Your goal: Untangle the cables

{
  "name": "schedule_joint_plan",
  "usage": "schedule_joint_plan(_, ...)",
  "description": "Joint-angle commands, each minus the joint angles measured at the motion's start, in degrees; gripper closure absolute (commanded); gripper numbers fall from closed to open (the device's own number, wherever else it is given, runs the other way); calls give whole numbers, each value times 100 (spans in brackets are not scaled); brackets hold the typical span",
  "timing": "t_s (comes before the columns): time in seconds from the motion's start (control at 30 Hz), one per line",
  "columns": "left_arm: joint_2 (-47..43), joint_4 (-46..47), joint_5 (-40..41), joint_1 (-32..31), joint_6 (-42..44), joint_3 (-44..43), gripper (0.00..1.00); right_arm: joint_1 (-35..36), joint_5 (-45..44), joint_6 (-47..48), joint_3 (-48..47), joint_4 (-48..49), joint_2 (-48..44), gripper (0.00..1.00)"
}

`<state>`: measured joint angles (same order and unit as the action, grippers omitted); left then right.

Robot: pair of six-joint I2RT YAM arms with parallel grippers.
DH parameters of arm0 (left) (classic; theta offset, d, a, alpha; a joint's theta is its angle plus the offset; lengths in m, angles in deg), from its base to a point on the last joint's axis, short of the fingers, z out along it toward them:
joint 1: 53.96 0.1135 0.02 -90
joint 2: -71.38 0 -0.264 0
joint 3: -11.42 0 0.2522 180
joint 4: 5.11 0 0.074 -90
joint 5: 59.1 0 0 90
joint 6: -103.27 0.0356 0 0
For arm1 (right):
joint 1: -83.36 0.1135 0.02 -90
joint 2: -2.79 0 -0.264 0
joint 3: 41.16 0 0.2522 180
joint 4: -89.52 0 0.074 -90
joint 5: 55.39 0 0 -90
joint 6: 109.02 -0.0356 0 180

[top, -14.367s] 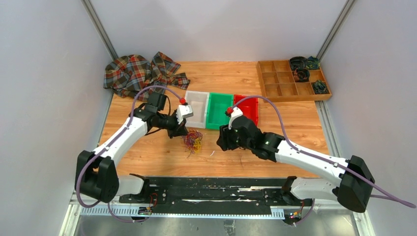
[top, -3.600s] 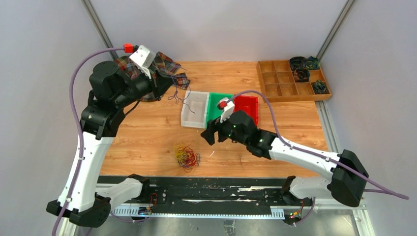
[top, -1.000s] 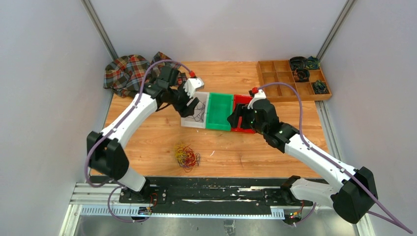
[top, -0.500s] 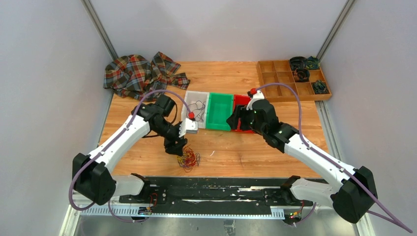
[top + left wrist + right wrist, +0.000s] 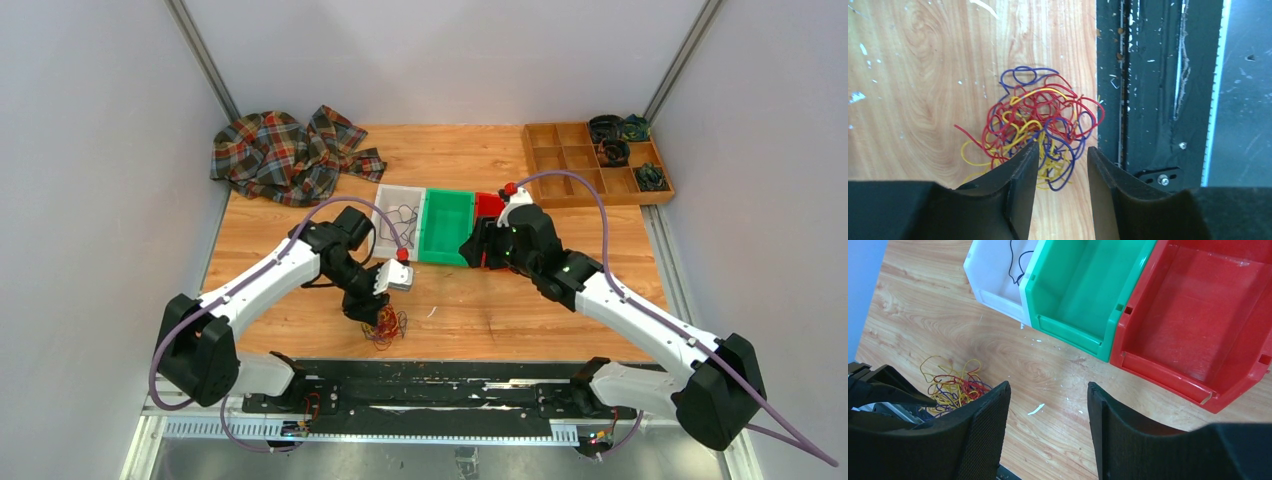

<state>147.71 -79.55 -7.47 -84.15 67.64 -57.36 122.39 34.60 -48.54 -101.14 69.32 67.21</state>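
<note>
- Top external: one tangle of cables point(image 5: 386, 326) lies on the table point(image 5: 250, 225) near its front edge, just under the left claw point(image 5: 368, 310) — the nearer arm; the right claw point(image 5: 478, 250) hangs well apart
- Left wrist: claw half open, gripping nothing; the tangle sits just ahead of its tips, roundish, no long axis
- Right wrist: claw wide, empty; three bins — white bin point(image 5: 990, 295) holds one dark loose cable point(image 5: 1015, 265), green bin point(image 5: 1068, 335) and red bin point(image 5: 1193, 315) none

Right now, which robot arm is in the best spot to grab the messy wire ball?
Left. Its tool hangs right over the tangle of purple, red and yellow wires, jaws apart. The right tool is off by the red bin.
</note>
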Motion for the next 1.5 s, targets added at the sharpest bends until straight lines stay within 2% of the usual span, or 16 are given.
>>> schedule_joint_plan(0.0, -196, 638, 124, -138, -294, 185, 59, 98, 28, -111, 91, -25, 18, 43)
schedule_joint_plan(0.27, -482, 778, 524, -267, -559, 547, 76, 102, -13, -124, 119, 6, -97, 48)
schedule_joint_plan(0.4, -712, 939, 995, -268, -959, 307, 91, 101, -2, -176, 198, 110, -162, 52)
schedule_joint_plan(0.57, -895, 948, 1325, -268, -1673, -189, 99, 132, 45, -214, 222, 225, -196, 55)
schedule_joint_plan(0.7, -1044, 793, 1373, -268, -2133, -532, 99, 209, 155, -143, 227, 368, -270, 52)
schedule_joint_plan(0.83, -1236, 515, 1321, -268, -2524, -1077, 99, 444, 380, 57, 226, 745, -387, 33)
schedule_joint_plan(0.93, -1421, 429, 1306, -268, -2798, -1479, 99, 708, 461, 219, 80, 965, -368, 26)
schedule_joint_plan(1.13, -1526, 399, 1256, -268, -3363, -2189, 99, 1462, 308, 519, -487, 1327, -2, 24)
schedule_joint_plan(1.47, -1563, 399, 1223, -268, -3745, -2378, 99, 2091, 203, 624, -1060, 1775, 632, 24)
